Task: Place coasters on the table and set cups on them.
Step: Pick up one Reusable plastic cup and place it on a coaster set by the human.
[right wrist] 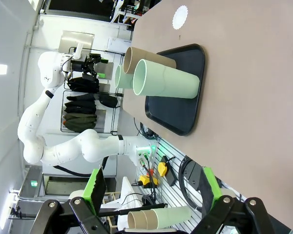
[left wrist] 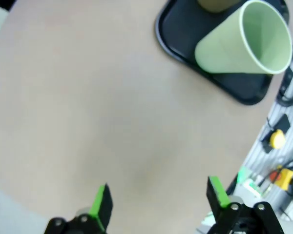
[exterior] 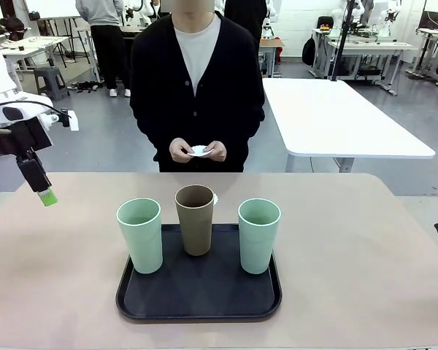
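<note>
Green-padded left fingers (left wrist: 100, 204) apart above table (left wrist: 88, 97)

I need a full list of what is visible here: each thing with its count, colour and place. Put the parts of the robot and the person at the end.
mint cups: two, pale green, upright at the tray's left end and right end
brown cup: one, light brown, upright at the tray's far middle
tray: one, black, on the table
laid coaster: one, white, on the table just beyond the tray
held coasters: white, count unclear, in the person's hands
table: one, beige
white table: one, behind the person
left gripper: open, over bare table
right gripper: open, at the table's right side
person's hands: two, together at the far edge
</note>
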